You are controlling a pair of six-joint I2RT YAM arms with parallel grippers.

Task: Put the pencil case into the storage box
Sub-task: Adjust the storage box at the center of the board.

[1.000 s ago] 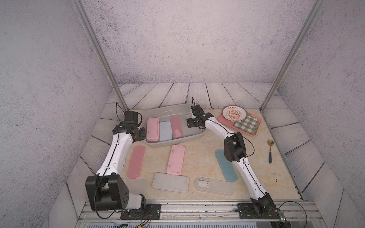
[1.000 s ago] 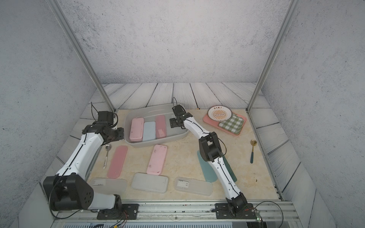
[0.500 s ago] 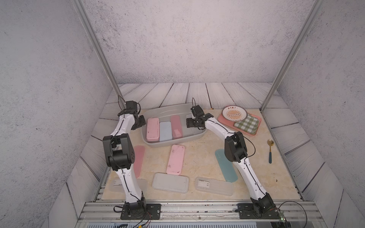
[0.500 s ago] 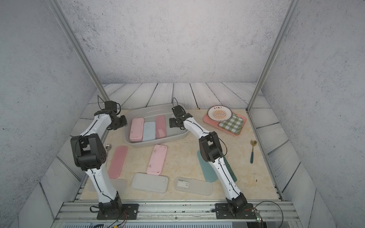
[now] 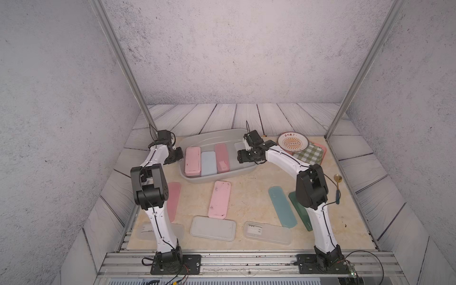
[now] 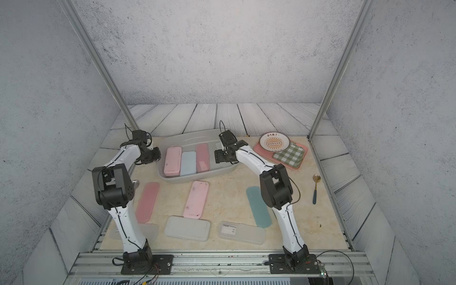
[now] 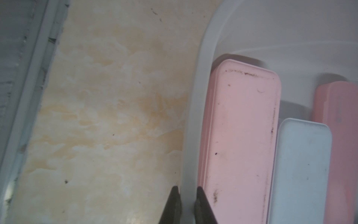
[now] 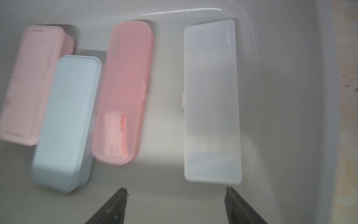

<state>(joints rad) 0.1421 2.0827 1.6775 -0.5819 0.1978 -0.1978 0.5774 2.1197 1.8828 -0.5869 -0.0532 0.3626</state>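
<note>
Pencil case (image 8: 212, 100), frosted, lies flat inside the storage box (image 5: 217, 176), near the box's right end. My right end effector (image 8: 175, 194) hangs wide open and empty above it; my left end effector (image 7: 187, 201) pinches the box's rim. Best to lift the right one straight up, left clamp firm.

I see beige marbled tabletop (image 5: 249, 195) | back: grey storage box (image 5: 222, 175), pink tray (image 6: 261, 151) | right edge: spoon (image 5: 337, 187) | middle: pink case (image 5: 219, 199), rose case (image 6: 147, 202), teal case (image 5: 282, 209) | front: frosted cases (image 5: 212, 228) in a row
</note>
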